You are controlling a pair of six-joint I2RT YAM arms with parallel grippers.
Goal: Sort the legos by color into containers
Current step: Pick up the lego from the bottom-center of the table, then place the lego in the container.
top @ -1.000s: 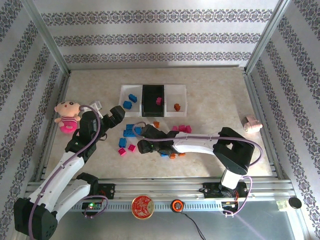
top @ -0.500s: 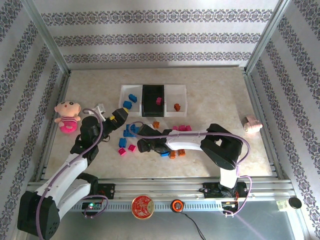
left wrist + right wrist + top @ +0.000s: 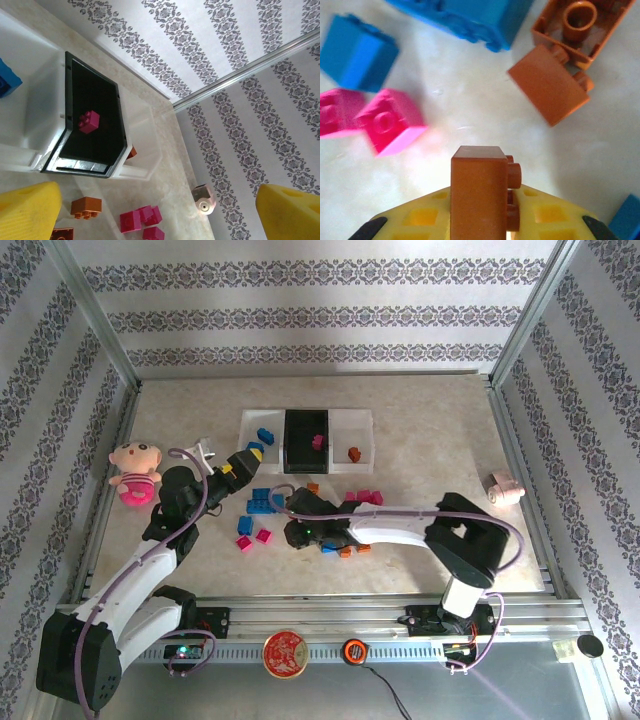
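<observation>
My right gripper [image 3: 480, 212] is shut on an orange lego [image 3: 476, 182], which stands on end between the yellow pads just above the table. It hangs low over the loose legos [image 3: 300, 532]. Around it lie two more orange legos [image 3: 550, 90], blue legos [image 3: 357, 52] and magenta ones [image 3: 387, 122]. The containers [image 3: 340, 418] stand behind: blue legos [image 3: 262, 435] in the left white bin, a magenta one [image 3: 89, 121] in the black bin, an orange one [image 3: 353, 453] in the right white bin. My left gripper [image 3: 225, 462] hovers open left of the bins, nothing between its fingers [image 3: 30, 210].
A pink plush doll [image 3: 135, 468] lies at the left edge and a pink-white roll [image 3: 505, 488] at the right edge. Metal frame rails border the table. More magenta legos [image 3: 365, 497] and blue legos [image 3: 260, 502] are scattered in front of the bins.
My right gripper has closed on the orange lego among the loose pile. The left gripper has drifted slightly right and stayed wide open.
</observation>
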